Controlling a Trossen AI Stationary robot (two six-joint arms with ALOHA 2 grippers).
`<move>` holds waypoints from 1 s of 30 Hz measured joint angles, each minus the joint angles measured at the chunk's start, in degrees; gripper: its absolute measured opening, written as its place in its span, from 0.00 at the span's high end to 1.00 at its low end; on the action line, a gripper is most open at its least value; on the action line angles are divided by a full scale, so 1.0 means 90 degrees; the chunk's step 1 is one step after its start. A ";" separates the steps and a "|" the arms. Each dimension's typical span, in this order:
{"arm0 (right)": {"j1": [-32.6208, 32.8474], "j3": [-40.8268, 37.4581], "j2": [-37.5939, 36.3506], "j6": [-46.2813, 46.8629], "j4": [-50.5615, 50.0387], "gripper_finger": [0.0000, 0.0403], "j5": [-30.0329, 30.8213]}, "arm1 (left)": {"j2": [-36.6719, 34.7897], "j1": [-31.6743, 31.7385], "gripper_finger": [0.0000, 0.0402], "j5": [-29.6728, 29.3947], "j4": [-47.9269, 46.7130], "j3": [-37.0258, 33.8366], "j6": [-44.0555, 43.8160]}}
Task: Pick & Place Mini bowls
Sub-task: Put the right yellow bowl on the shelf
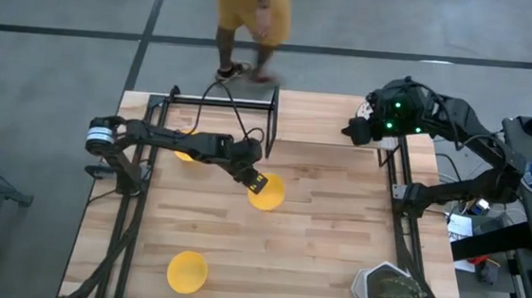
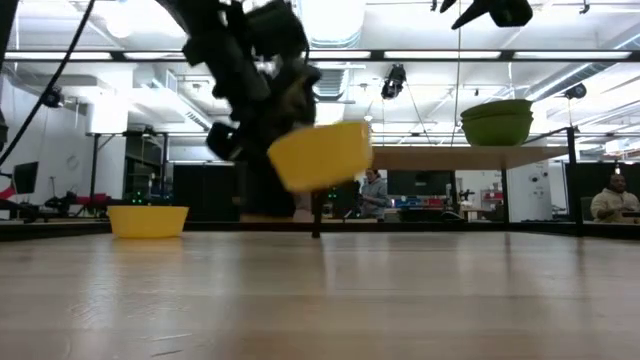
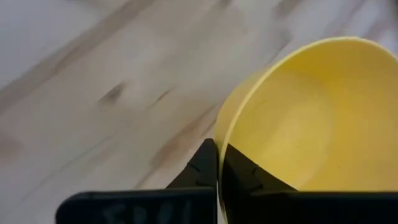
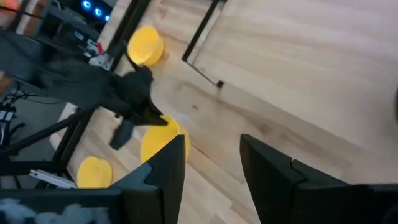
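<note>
My left gripper [image 1: 256, 180] is over the table's middle, shut on a plain yellow mini bowl [image 1: 266, 193] that the low view shows in the air [image 2: 320, 155]. A second yellow bowl [image 1: 187, 149] rests on its base partly under the left arm. A third yellow bowl [image 1: 187, 270] sits near the table's near-left edge. My right gripper [image 4: 211, 142] is open and raised over the far-right corner [image 1: 358, 130], touching nothing. A white speckled bowl shows partly hidden under my right gripper. My left gripper pinches the yellow bowl's rim [image 3: 219, 140] on the side facing the arm, one finger [image 3: 245, 174] inside the bowl and one finger [image 3: 200, 169] outside its wall. The fingers come slanting down from the table's left. The bowl is lifted clear of the table [image 2: 320, 155], slightly tilted.
A grey-white hexagonal container [image 1: 370, 283] stands at the near-right corner with something dark and speckled inside. A black metal frame [image 1: 273, 121] stands at the far middle. A person [image 1: 248, 14] stands beyond the far edge. Bare wood lies between the held bowl and the container.
</note>
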 joint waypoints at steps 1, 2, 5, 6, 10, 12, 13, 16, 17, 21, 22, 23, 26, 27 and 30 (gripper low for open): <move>0.0084 0.0000 0.0062 0.0087 0.0003 0.63 -0.0005 | -0.0069 0.0000 1.00 -0.0008 0.0002 0.0089 0.0001; 0.0195 0.0000 0.0130 0.0170 0.0009 0.63 -0.0002 | -0.0138 0.0000 1.00 -0.0020 0.0006 0.0168 -0.0001; 0.0498 0.0000 0.0392 0.0312 0.0019 0.63 0.0075 | -0.0213 0.0013 1.00 -0.0024 -0.0077 0.0478 -0.0105; 0.0583 0.0000 0.0500 0.0361 0.0021 0.63 0.0086 | -0.0213 0.0015 1.00 -0.0043 -0.0199 0.0603 -0.0103; 0.0844 0.0000 0.0947 0.0524 0.0089 0.64 0.0161 | -0.0213 0.0006 1.00 -0.0154 -0.0450 0.1103 0.0091; 0.0971 0.0000 0.1160 0.0607 0.0217 0.64 0.0175 | -0.0215 0.0005 1.00 -0.0290 -0.0868 0.1315 0.0118; 0.1017 0.0000 0.1261 0.0659 0.0263 0.64 0.0172 | -0.0215 0.0014 1.00 -0.0323 -0.1090 0.1411 0.0146; 0.1158 0.0000 0.1577 0.0807 0.0378 0.64 0.0139 | -0.0213 0.0027 1.00 -0.0675 -0.1626 0.1670 0.0375; 0.1190 0.0000 0.1679 0.0871 0.0393 0.64 0.0118 | -0.0213 0.0027 1.00 -0.0740 -0.1726 0.1747 0.0443; 0.1418 0.0000 0.2068 0.0915 0.0985 0.64 -0.0131 | -0.0213 0.0027 1.00 -0.0808 -0.1875 0.1935 0.0530; 0.1492 0.0000 0.2144 0.0942 0.1158 0.64 -0.0154 | -0.0213 0.0026 1.00 -0.0858 -0.1863 0.1970 0.0552; 0.1563 0.0000 0.2214 0.1000 0.1336 0.64 -0.0177 | -0.0213 0.0024 1.00 -0.0900 -0.1852 0.1998 0.0570; 0.1699 0.0000 0.2373 0.1235 0.1507 0.64 -0.0215 | -0.0213 0.0024 1.00 -0.0915 -0.1963 0.2013 0.0567; 0.1717 0.0000 0.2432 0.1313 0.1497 0.64 -0.0209 | -0.0213 0.0024 1.00 -0.0926 -0.2049 0.2033 0.0567; 0.1791 0.0000 0.2584 0.1375 0.1490 0.64 -0.0165 | -0.0213 0.0024 1.00 -0.0931 -0.2107 0.2069 0.0572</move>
